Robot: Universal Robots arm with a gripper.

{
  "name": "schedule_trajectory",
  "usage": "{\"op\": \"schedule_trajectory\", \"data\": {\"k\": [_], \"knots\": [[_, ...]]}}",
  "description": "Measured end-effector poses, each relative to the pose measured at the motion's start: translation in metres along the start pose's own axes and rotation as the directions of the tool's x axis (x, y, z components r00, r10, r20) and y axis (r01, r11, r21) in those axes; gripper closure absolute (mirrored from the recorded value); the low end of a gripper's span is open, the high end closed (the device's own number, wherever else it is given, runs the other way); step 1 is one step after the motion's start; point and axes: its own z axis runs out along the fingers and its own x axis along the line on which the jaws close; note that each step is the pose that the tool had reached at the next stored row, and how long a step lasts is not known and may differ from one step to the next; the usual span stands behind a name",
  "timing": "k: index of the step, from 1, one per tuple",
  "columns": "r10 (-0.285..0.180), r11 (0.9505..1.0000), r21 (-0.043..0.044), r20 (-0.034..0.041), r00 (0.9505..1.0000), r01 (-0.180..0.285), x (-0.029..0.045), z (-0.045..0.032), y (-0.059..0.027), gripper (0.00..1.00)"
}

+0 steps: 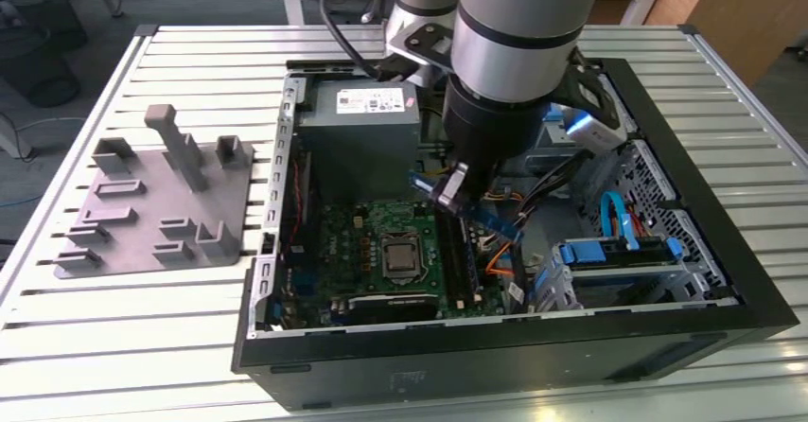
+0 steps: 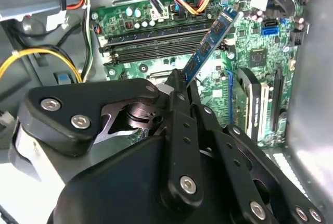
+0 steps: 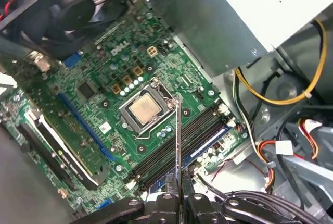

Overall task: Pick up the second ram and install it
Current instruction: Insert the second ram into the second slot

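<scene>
An open black computer case (image 1: 505, 342) lay on its side on a white slatted table (image 1: 127, 346), with a grey fixture plate (image 1: 151, 214) carrying upright posts on the table at the exterior view's left of the case. The silver and black robot arm reached down into the case, and its gripper (image 1: 452, 190) hung above the green motherboard (image 1: 366, 233), between the grey power supply (image 1: 360, 110) and a drive cage with blue tabs (image 1: 619, 252). The jaws were pinched partway along the second ram (image 1: 495, 223), a slim blue stick that slanted away from the fingers. In the second wrist view the gripper (image 2: 181, 81) clamped the second ram (image 2: 210, 39) partway along its length, and the stick, lined with small black chips, reached out at an angle over the long black memory slots (image 2: 151, 47), raised clear of them and not seated. In the first wrist view the gripper (image 3: 178, 200) held the second ram (image 3: 178, 146) edge-on, so it appeared as a thin line crossing above the memory slots (image 3: 192, 133), its far tip over the edge of the processor socket (image 3: 143, 108). Yellow cables (image 3: 291, 94) looped near the power supply.
</scene>
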Motion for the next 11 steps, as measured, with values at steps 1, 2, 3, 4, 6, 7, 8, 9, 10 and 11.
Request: {"op": "schedule_trajectory", "data": {"k": [1, 2, 3, 4, 6, 7, 8, 9, 10, 11], "knots": [[0.013, 0.9999, 0.0005, 0.0003, 0.9999, -0.013, 0.0, 0.0, 0.0, 0.86], [0.027, 0.9996, 0.0011, 0.0005, 0.9996, -0.027, 0.0, 0.0001, 0.0, 0.86], [0.04, 0.9992, 0.0016, 0.0008, 0.9992, -0.04, 0.0, 0.0001, 0.0, 0.86], [0.053, 0.9986, 0.0022, 0.001, 0.9986, -0.053, 0.0, 0.0002, 0.0, 0.86], [0.079, 0.9969, 0.0032, 0.0016, 0.9969, -0.079, 0.0, 0.0003, 0.0, 0.86], [0.092, 0.9958, 0.0037, 0.002, 0.9958, -0.092, 0.0, 0.0003, 0.0, 0.86], [0.105, 0.9944, 0.0042, 0.0022, 0.9944, -0.105, 0.0, 0.0004, 0.0, 0.86], [0.118, 0.993, 0.0047, 0.0026, 0.993, -0.118, 0.0, 0.0005, 0.0, 0.86], [0.131, 0.9913, 0.0052, 0.0029, 0.9914, -0.131, 0.0, 0.0005, 0.0, 0.86], [0.144, 0.9895, 0.0057, 0.0032, 0.9895, -0.144, 0.0, 0.0006, 0.0, 0.86]]}}
